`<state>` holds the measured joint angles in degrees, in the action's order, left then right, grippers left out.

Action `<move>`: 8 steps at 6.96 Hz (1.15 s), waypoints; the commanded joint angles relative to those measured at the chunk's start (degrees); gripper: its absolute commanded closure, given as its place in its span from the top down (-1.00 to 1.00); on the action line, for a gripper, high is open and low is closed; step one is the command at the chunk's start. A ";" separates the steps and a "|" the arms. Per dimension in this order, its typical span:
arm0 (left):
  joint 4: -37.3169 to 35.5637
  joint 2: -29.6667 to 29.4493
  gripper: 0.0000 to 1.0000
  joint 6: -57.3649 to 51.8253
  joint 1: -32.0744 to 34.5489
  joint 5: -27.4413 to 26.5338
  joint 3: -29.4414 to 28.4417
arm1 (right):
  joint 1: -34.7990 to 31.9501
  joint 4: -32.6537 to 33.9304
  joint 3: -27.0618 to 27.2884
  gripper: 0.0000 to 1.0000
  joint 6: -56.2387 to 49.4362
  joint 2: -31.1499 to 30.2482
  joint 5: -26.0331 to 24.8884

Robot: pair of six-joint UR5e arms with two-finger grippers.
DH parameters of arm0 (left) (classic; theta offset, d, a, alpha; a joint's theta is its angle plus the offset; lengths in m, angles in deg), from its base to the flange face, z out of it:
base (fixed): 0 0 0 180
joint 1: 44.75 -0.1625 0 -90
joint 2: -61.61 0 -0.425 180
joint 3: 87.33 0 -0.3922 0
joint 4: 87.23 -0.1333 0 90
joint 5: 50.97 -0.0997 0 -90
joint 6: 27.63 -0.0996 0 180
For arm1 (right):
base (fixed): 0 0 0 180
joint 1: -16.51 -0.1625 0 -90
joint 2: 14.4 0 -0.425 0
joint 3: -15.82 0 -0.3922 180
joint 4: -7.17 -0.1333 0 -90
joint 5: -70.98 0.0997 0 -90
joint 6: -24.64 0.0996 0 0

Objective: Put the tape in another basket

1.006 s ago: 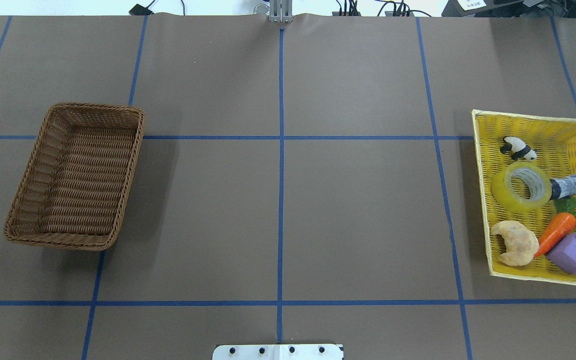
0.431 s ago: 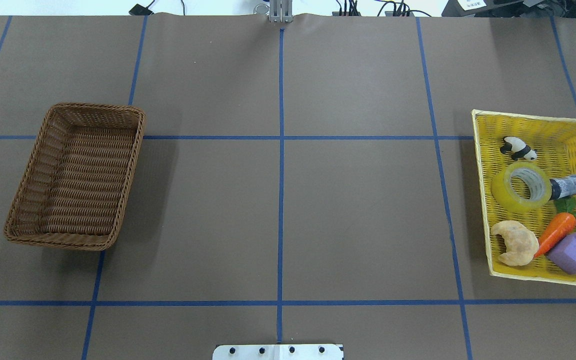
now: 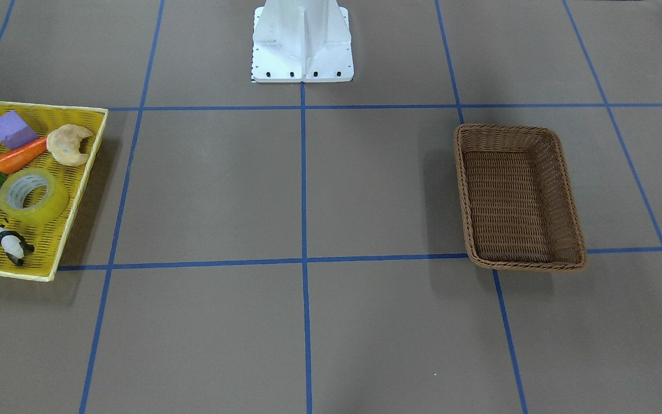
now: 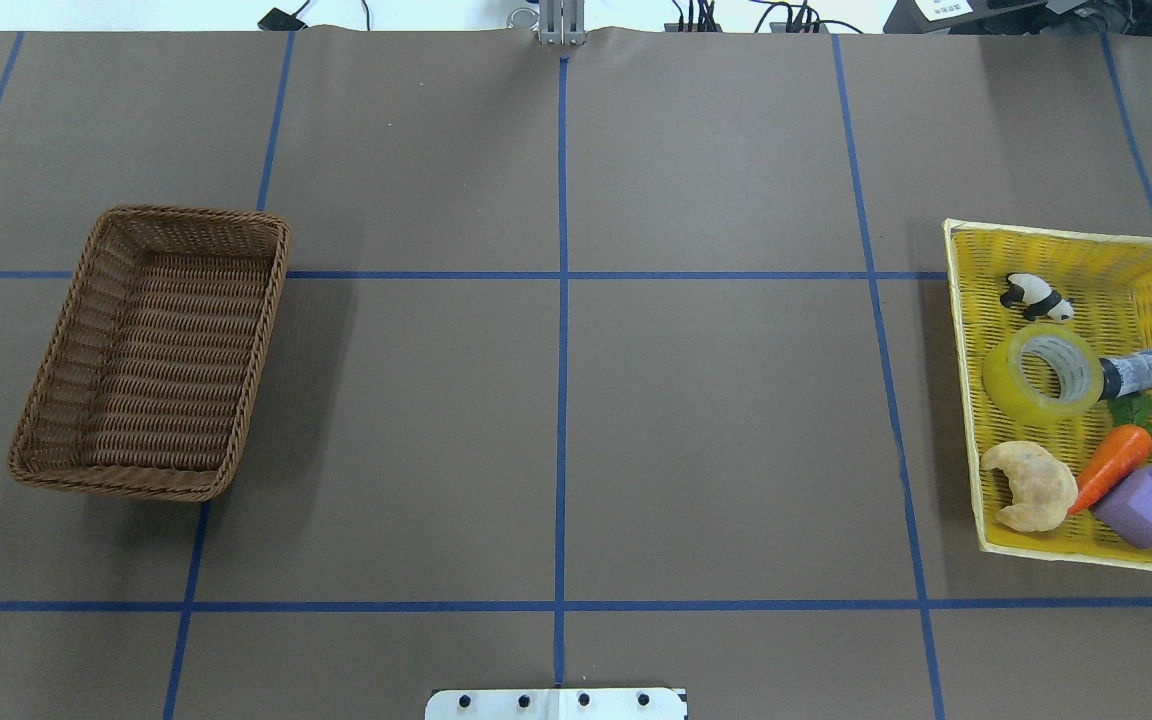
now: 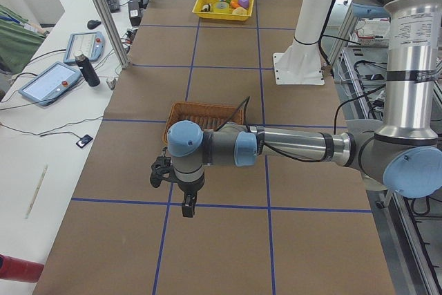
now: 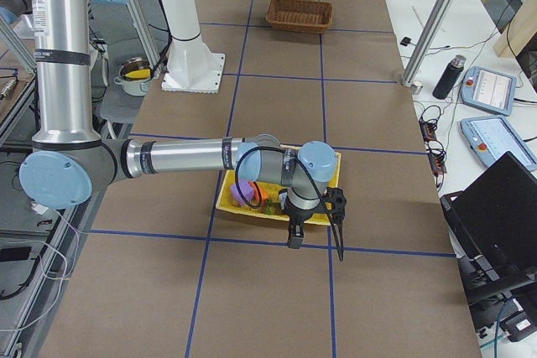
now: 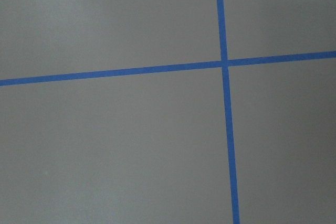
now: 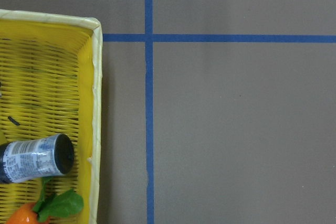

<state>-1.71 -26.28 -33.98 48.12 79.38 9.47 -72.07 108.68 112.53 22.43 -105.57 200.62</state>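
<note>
The tape (image 4: 1004, 386), a yellow-green roll with a whitish core, lies flat in the yellow mesh tray (image 4: 1066, 245) at the table's right; it also shows in the front view (image 3: 49, 210). The brown wicker basket (image 4: 151, 350) stands empty at the left in the top view, at the right in the front view (image 3: 518, 198). My left gripper (image 5: 186, 205) hangs over the table beyond the basket's outer end. My right gripper (image 6: 315, 241) hangs just past the tray's outer edge. Both show only in side views, so I cannot tell whether they are open or shut.
The tray also holds a panda figure (image 4: 1034, 296), a small bottle (image 4: 1136, 372), a carrot (image 4: 1114, 462), a croissant (image 4: 1031, 485) and a purple block (image 4: 1148, 505). The right wrist view shows the tray's corner (image 8: 94, 77) and the bottle (image 8: 37, 158). The robot's white base (image 3: 302, 40) stands at mid-table.
</note>
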 commanded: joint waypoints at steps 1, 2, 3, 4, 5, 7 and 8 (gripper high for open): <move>0.00 0.00 0.97 0.02 0.03 -0.09 0.14 | -0.36 0.00 0.33 1.00 -0.08 0.02 0.00; 0.00 0.00 0.97 0.02 0.03 -0.18 0.14 | -0.36 0.00 0.59 1.00 -0.08 0.02 0.00; -0.09 0.00 0.97 0.02 -0.14 -0.18 0.14 | -0.36 0.00 1.46 1.00 0.09 0.11 0.00; 0.00 -0.09 0.97 0.02 -0.15 -0.09 0.22 | -0.36 -0.09 2.60 1.00 0.18 0.11 0.09; 0.00 -0.44 0.97 0.02 -0.41 -0.09 0.31 | -0.28 -0.09 3.66 1.00 0.27 0.63 0.17; 0.00 -0.70 0.97 0.55 -0.41 0.09 0.93 | 1.04 -0.79 3.58 1.00 0.53 6.93 0.78; 0.43 -0.62 0.97 0.29 -0.41 0.78 1.19 | 2.09 -1.14 3.14 1.00 0.62 7.14 3.40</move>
<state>-1.61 -26.93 -33.64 47.73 79.57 10.37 -71.04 107.94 115.97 22.90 -100.08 201.79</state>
